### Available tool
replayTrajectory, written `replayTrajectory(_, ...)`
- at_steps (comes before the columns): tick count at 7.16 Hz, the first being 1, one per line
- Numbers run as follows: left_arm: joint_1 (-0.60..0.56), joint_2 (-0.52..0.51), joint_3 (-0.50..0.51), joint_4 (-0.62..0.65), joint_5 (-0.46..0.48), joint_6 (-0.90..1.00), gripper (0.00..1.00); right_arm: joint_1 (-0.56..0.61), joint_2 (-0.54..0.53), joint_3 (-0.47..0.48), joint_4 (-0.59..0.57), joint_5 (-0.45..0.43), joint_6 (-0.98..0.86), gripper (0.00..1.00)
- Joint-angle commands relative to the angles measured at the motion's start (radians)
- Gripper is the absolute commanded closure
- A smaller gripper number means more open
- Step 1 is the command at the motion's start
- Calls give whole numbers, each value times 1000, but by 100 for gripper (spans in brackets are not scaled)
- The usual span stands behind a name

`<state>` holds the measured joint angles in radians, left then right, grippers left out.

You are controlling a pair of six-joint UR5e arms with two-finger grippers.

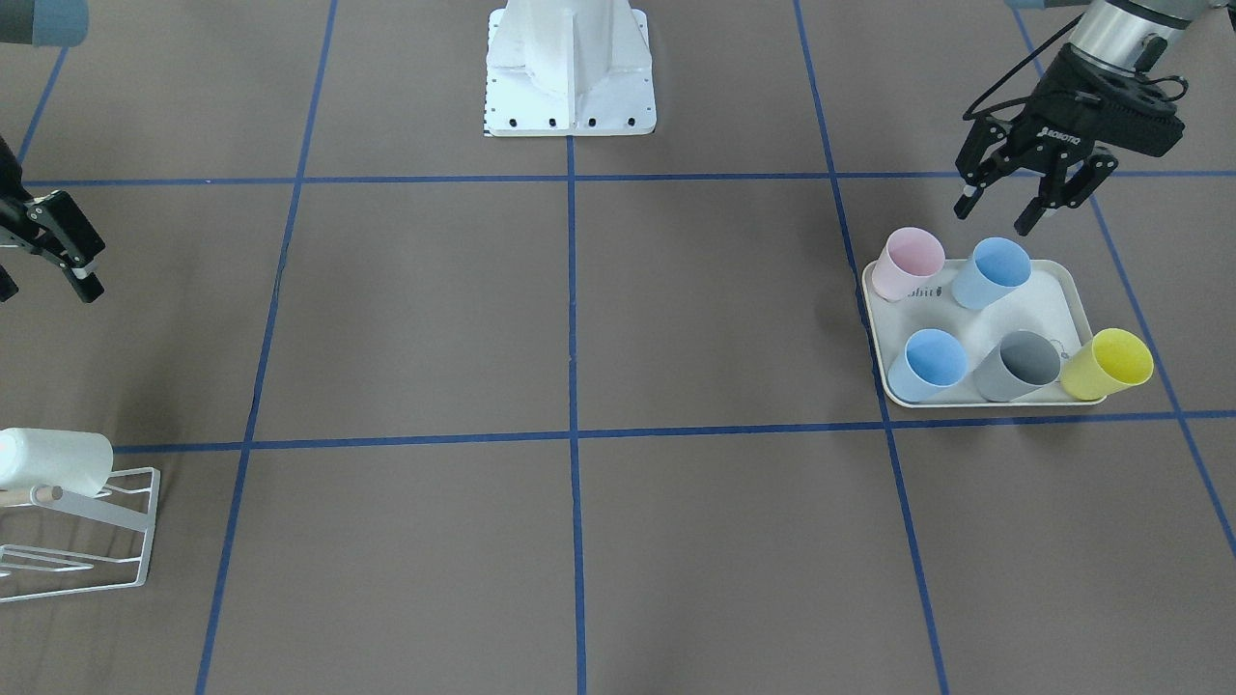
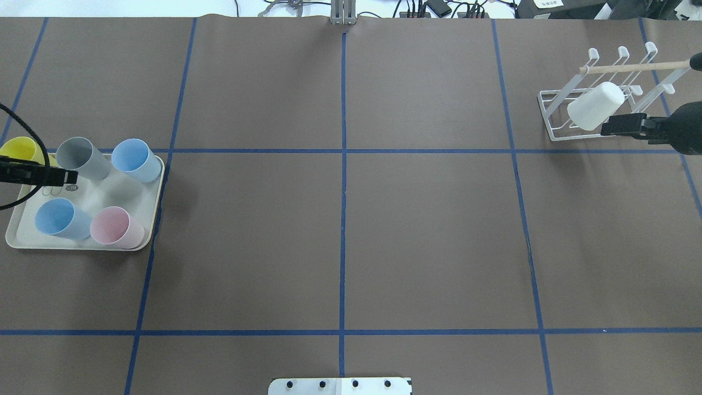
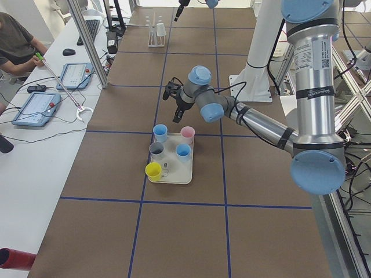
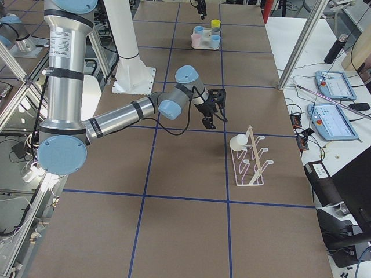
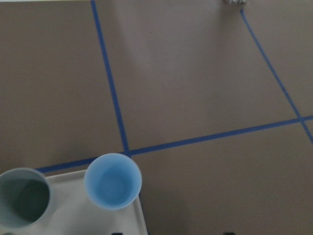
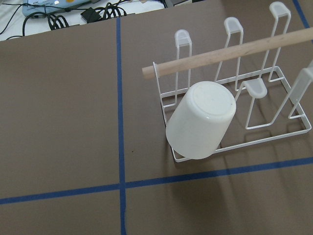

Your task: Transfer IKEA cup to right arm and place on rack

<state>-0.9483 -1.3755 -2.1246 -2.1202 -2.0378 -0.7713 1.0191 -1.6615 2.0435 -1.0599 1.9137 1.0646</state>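
Several IKEA cups stand upright on a cream tray: pink, two blue, grey and yellow. My left gripper hangs open well above the tray, over the pink and blue cups, holding nothing. A white cup sits upside down on a prong of the white wire rack. Beside the rack my right gripper is open and empty. The right wrist view looks down on the white cup and the rack's wooden dowel.
Blue tape lines divide the brown table. The robot's white base plate sits at the middle of the robot's side. In the exterior left view a person sits at a side bench with tablets.
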Motion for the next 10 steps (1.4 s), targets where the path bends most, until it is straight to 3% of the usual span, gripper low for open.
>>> replayTrajectory(1,3,53,101,0,-118,93,25,3,25,-23,0,16,5,0)
replayTrajectory(6,-6,27,221,3,-137,78,25,2,29,-46,9,11,11,0)
replayTrajectory(10,-33,-50,313,0,-140,46,26,2,29,-45,11,5,12,0)
